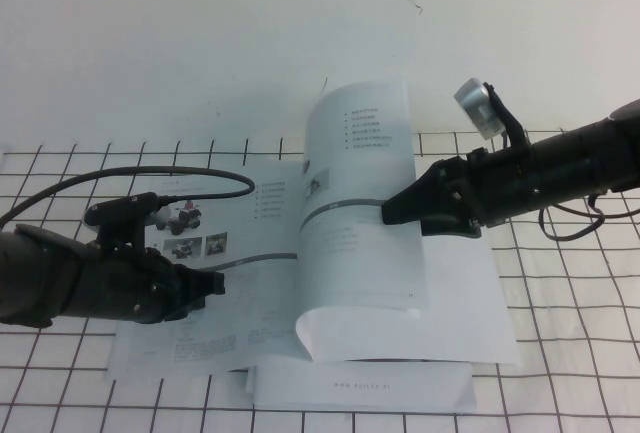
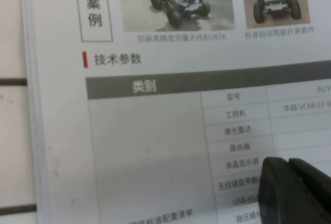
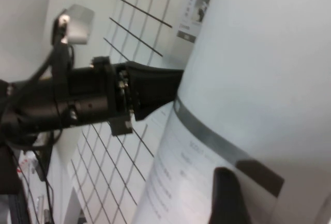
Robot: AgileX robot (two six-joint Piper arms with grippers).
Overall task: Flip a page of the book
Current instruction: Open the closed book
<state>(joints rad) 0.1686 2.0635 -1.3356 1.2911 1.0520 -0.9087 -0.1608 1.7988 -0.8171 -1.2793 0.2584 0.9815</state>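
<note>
The book (image 1: pixel 190 338) lies open on the gridded table. Its page (image 1: pixel 360 153), with a small black rover picture and a grey bar, stands lifted and curved above the spine. My right gripper (image 1: pixel 385 211) is shut on the page's right edge at the grey bar. In the right wrist view one finger (image 3: pixel 227 198) lies against the page (image 3: pixel 269 53); the other finger is hidden behind the paper. My left gripper (image 1: pixel 215 283) is shut and rests on the left leaf by its grey bar. In the left wrist view its fingertips (image 2: pixel 289 182) sit together on the printed table.
A plain white booklet (image 1: pixel 360 388) sticks out from under the book at the front. The left leaf shows a red-topped vehicle (image 1: pixel 180 218). A cable (image 1: pixel 190 175) loops from the left arm over the book. The left arm (image 3: pixel 103 100) shows in the right wrist view.
</note>
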